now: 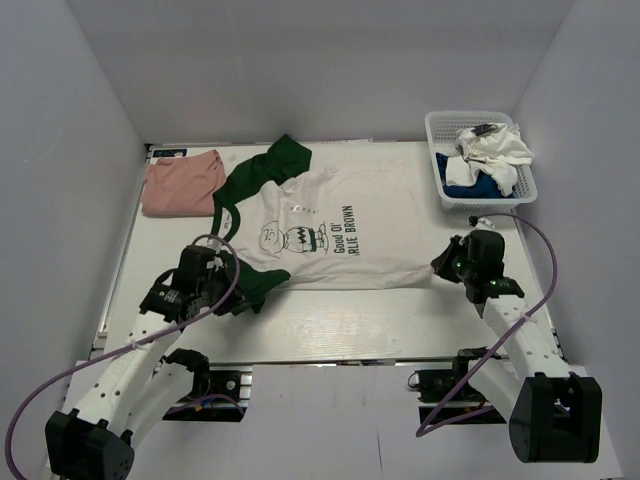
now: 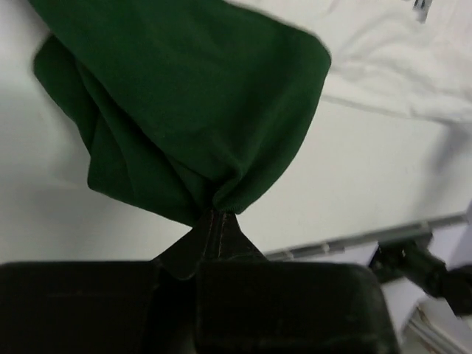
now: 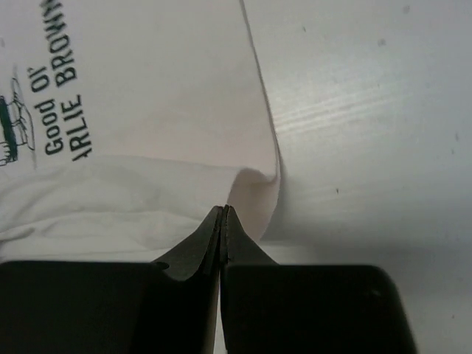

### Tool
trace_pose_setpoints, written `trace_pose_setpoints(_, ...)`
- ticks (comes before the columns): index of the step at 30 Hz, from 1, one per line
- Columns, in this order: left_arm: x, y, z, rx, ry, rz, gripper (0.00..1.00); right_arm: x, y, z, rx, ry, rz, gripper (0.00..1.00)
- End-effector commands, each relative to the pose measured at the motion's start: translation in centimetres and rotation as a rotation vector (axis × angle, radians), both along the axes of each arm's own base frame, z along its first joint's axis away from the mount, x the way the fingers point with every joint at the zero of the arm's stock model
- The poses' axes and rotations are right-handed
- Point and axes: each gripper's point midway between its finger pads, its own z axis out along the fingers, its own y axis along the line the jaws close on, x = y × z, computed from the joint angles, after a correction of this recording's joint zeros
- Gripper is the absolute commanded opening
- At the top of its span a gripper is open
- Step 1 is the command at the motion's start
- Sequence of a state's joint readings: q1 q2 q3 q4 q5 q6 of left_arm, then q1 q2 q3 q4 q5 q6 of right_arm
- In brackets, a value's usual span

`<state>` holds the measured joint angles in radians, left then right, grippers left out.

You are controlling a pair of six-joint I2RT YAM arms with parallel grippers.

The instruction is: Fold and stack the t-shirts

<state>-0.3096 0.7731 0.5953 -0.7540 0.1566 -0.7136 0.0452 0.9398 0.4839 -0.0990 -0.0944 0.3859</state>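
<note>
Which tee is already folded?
The salmon-pink tee at the far-left corner, folded flat. The Charlie Brown tee lies spread mid-table; the blue tee and white tee sit crumpled in the basket.

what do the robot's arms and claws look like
The left arm and right arm have white shells with black joints and bases. The left claw and right claw are matte black and taper to thin tips. A lilac cable loops along each arm.
</note>
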Motion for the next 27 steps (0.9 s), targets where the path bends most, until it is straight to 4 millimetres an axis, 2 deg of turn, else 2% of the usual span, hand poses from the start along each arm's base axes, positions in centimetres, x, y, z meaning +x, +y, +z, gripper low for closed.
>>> trace_pose_setpoints(1,-4.1,-1.7,-0.1,-0.12,0.196,-0.035,0.0,-2.5,-1.0,-2.2,0.024,0.146,-0.11,0.0)
trace_pose_setpoints(2,-4.6,-1.5,0.3,-0.114,0.217,-0.033,0.0,-3.4,-1.5,-3.0,0.009,0.197,-0.14,0.0)
trace_pose_setpoints(3,-4.8,-1.4,1.0,-0.108,0.239,-0.031,0.0,-3.4,-2.3,-2.9,-0.014,0.206,-0.181,0.0)
trace_pose_setpoints(4,-6.6,-0.6,0.8,-0.063,0.318,-0.027,0.0,-3.7,-3.0,-3.2,-0.038,0.226,-0.221,0.0)
trace_pose_setpoints(5,-6.3,-0.1,2.2,-0.028,0.299,-0.032,0.0,-4.7,-3.9,-3.7,-0.073,0.276,-0.26,0.0)
trace_pose_setpoints(8,-7.8,0.0,3.9,-0.028,0.326,-0.075,0.0,-5.6,-5.2,-3.7,-0.124,0.338,-0.319,0.0)
trace_pose_setpoints(9,-7.7,-0.2,4.7,-0.034,0.319,-0.088,0.0,-4.9,-5.5,-2.6,-0.132,0.313,-0.331,0.0)
trace_pose_setpoints(10,-8.2,-0.3,4.8,-0.043,0.351,-0.096,0.0,-5.0,-5.5,-2.5,-0.133,0.316,-0.331,0.0)
trace_pose_setpoints(13,-9.3,-0.7,4.0,-0.061,0.41,-0.142,0.0,-5.2,-5.5,-2.1,-0.129,0.336,-0.335,0.0)
trace_pose_setpoints(14,-10.2,-0.7,3.0,-0.064,0.443,-0.154,0.0,-5.3,-5.5,-2.1,-0.13,0.342,-0.336,0.0)
trace_pose_setpoints(17,-11.9,-1.3,2.2,-0.118,0.493,-0.193,0.0,-6.2,-5.6,-2.7,-0.137,0.384,-0.341,0.0)
trace_pose_setpoints(19,-13.1,-0.9,1.4,-0.109,0.522,-0.218,0.02,-7.2,-5.8,-3.3,-0.145,0.426,-0.352,0.0)
trace_pose_setpoints(20,-13.9,-0.6,1.3,-0.103,0.534,-0.226,0.05,-7.8,-5.8,-3.6,-0.141,0.456,-0.367,0.07)
trace_pose_setpoints(23,-15.0,-0.3,0.0,-0.092,0.564,-0.254,0.26,-8.5,-5.8,-3.6,-0.126,0.507,-0.392,0.14)
trace_pose_setpoints(24,-14.7,-1.2,0.2,-0.145,0.547,-0.278,0.5,-8.4,-5.7,-3.3,-0.113,0.512,-0.399,0.18)
trace_pose_setpoints(25,-14.6,-1.6,0.3,-0.174,0.54,-0.292,0.85,-8.3,-5.7,-2.8,-0.113,0.511,-0.405,0.39)
trace_pose_setpoints(26,-14.2,-1.9,0.4,-0.188,0.531,-0.299,1.0,-8.3,-5.8,-2.7,-0.119,0.511,-0.41,0.53)
trace_pose_setpoints(27,-13.2,-2.1,0.8,-0.186,0.481,-0.302,1.0,-8.0,-6.1,-2.1,-0.125,0.492,-0.425,0.66)
